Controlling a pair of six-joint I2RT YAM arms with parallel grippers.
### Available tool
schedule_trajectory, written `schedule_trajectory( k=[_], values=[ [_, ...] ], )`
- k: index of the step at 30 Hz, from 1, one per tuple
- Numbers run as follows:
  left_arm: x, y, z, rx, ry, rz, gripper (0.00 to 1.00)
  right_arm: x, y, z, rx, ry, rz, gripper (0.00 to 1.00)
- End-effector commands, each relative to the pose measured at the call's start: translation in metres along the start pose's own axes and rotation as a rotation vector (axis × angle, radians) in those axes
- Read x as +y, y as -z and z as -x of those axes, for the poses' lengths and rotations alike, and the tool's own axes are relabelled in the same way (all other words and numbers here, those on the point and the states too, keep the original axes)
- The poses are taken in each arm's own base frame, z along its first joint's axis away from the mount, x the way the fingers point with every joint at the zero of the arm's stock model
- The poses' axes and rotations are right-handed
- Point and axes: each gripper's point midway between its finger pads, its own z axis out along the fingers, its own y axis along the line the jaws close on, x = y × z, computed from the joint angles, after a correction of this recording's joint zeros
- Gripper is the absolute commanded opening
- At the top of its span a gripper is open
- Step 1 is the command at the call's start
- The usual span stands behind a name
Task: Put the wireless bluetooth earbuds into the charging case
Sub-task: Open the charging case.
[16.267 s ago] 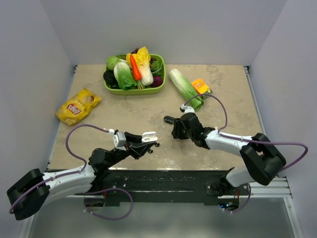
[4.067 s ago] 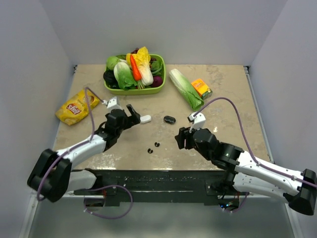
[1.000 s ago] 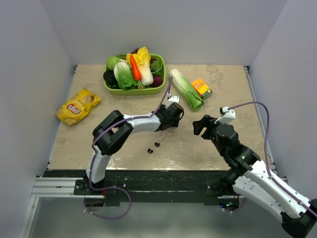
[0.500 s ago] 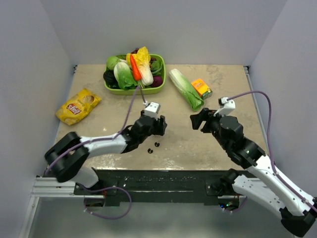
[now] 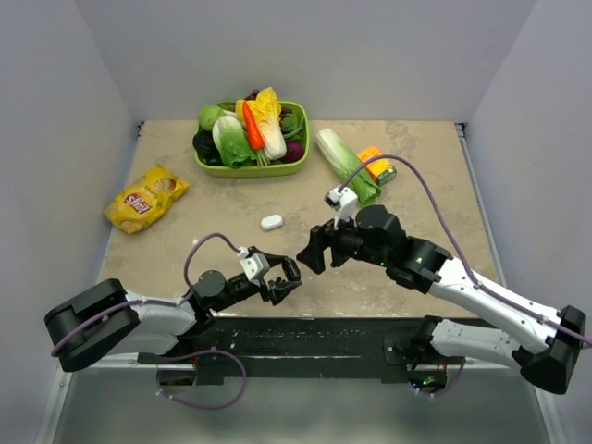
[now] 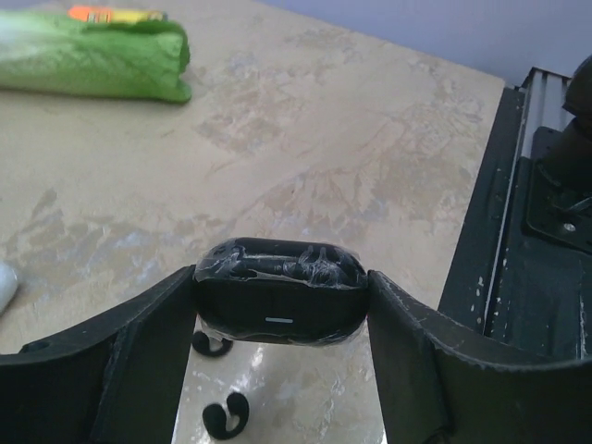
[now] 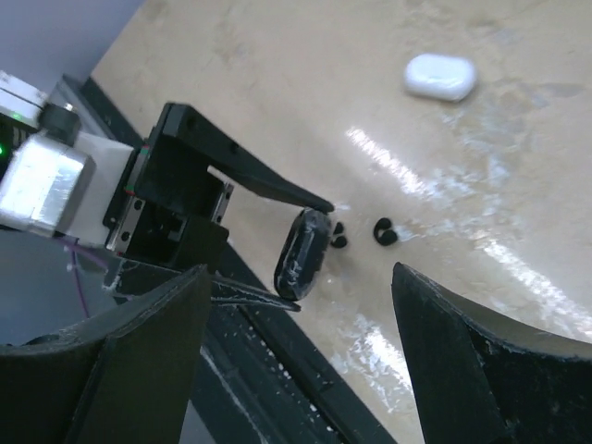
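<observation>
Case gripped, buds not yet in.
The left gripper (image 5: 282, 280) clasps the black case (image 6: 280, 291) low over the counter (image 5: 213, 190), and two black earbuds (image 7: 385, 231) lie loose just beside it, none inserted. The right gripper (image 5: 313, 252) hangs spread and empty nearby. A white case (image 5: 271, 222) sits apart.

Beige marbled tabletop (image 5: 166, 148), plain pale grey walls (image 5: 370, 55) on three sides, black metal rail (image 5: 314, 326) along near edge, even light.
</observation>
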Motion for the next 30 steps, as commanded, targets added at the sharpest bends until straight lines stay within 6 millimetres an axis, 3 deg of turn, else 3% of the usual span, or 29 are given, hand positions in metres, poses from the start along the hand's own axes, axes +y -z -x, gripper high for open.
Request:
schedule_trajectory(
  k=[1,6,14,30],
  values=[
    [-0.023,0.005,0.086,-0.337,-0.185,-0.082,0.00,0.027,-0.009,-0.002,0.027,0.028,0.072,0.82],
    [-0.025,0.009,0.087,-0.333,-0.240,-0.051,0.00,0.024,-0.027,-0.025,0.100,0.028,0.043,0.79],
    [-0.024,0.014,0.091,-0.333,-0.263,-0.027,0.00,0.024,-0.038,-0.030,0.115,0.017,0.040,0.77],
    [-0.019,0.017,0.090,-0.329,-0.266,0.010,0.00,0.005,-0.024,-0.020,0.054,0.001,-0.071,0.75]
  ],
)
